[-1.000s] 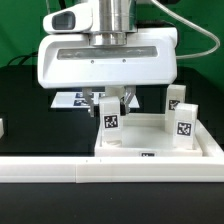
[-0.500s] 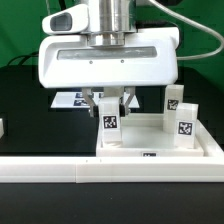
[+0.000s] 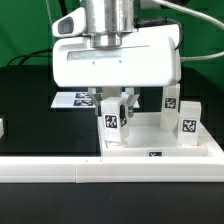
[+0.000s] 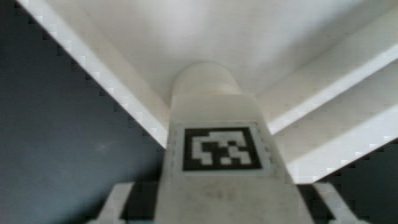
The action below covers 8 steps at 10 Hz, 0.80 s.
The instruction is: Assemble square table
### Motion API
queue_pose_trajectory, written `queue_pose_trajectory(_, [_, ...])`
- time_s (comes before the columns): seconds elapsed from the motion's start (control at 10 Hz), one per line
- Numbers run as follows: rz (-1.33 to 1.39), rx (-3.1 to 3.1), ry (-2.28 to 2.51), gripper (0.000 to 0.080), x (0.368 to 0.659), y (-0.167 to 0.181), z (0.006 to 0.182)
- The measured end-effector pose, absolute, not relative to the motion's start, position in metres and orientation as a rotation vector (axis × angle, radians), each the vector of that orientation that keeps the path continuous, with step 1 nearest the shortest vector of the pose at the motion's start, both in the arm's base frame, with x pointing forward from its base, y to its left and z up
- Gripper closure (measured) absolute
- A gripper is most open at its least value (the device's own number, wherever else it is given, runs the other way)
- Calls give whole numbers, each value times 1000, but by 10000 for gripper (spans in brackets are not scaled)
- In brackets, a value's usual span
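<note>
My gripper [image 3: 114,112] is shut on a white block leg [image 3: 113,122] with a black-and-white tag, held upright at the near-left corner of the square table slab [image 3: 160,146]. The leg's lower end reaches the slab; I cannot tell whether it sits in a socket. In the wrist view the leg [image 4: 217,120] fills the middle between my fingers [image 4: 128,204], with the gripper [image 4: 222,206] closed around it and the white slab [image 4: 178,40] beyond. Two more tagged legs [image 3: 172,100] [image 3: 187,122] stand on the slab toward the exterior view's right.
A long white border wall [image 3: 110,170] runs across the front of the exterior view, just before the slab. The marker board [image 3: 75,100] lies behind my gripper. A small white part [image 3: 2,127] shows at the exterior view's left edge. Green backdrop behind.
My hand has shifted a little toward the exterior view's right, the held leg moving slightly with it. The grip has tightened.
</note>
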State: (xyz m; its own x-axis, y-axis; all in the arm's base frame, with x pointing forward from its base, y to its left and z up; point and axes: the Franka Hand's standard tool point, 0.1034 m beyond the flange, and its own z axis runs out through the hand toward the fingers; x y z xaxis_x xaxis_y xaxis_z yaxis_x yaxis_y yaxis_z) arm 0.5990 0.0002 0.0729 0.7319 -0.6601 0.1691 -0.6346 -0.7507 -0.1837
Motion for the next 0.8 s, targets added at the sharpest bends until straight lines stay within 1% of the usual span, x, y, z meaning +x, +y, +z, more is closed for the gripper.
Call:
queue_pose_trajectory(0.3, [-297,-2573,1496,509,598,4,73])
queue_pose_trajectory(0.4, [-288,-2517,1575,509,599,3,73])
queue_pose_trajectory(0.7, [-277,-2447,1664,509,598,3,72])
queue_pose_trajectory(0.8, [-287,-2520,1568,486,598,3,72])
